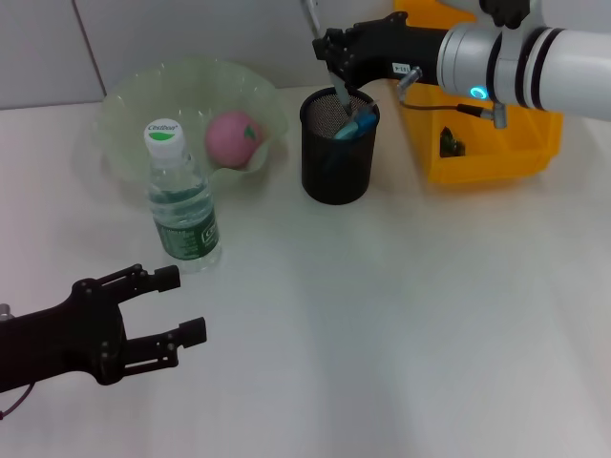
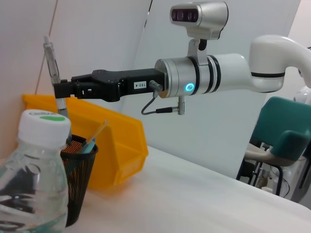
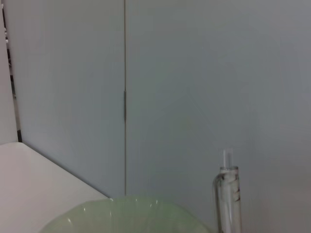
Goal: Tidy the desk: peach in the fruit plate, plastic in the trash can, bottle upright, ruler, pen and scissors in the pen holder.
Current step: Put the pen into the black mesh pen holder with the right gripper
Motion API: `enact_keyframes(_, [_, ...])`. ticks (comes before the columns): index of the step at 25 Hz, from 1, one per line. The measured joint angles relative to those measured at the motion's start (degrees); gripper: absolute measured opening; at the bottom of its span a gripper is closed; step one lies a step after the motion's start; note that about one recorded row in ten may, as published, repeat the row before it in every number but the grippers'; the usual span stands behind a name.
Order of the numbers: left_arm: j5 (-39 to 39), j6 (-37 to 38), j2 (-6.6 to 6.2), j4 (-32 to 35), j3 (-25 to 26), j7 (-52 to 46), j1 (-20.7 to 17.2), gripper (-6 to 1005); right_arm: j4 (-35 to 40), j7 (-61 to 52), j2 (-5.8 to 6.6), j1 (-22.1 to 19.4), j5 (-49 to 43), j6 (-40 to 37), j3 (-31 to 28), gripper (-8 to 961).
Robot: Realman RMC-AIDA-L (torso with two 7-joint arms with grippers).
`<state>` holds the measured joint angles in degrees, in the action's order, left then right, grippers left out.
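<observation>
Step in hand: clear slim pen (image 2: 52, 65) is clenched upright between right gripper (image 1: 331, 59) fingers, tip directly below them over black mesh pen holder (image 1: 337, 157). Next judged: straight lowering, then release. Left gripper (image 1: 177, 307) is parked, fingers spread, empty.

Right gripper (image 1: 329, 59) raised, left gripper (image 1: 181, 305) also raised.
</observation>
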<state>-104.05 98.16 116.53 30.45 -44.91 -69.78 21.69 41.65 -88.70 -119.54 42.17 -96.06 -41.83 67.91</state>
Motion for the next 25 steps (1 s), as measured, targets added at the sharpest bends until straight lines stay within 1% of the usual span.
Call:
enact_keyframes(9, [0.3,0.1,-0.43,0.1,0.0,-0.1,0.0,840,-0.8,0.1,0.07,0.0,0.0,0.1,0.0,154])
enact_keyframes(23, [0.4,0.2,-0.52,0.0,0.0,-0.1,-0.1,840,-0.9,0.3,0.29,-0.5,-0.2,0.1,0.0,167])
enact_keyframes(25, [0.4,0.2,-0.52,0.0,0.1,-0.1,-0.1,840,-0.8,0.3,0.29,-0.6,-0.2,-0.2,0.0,264])
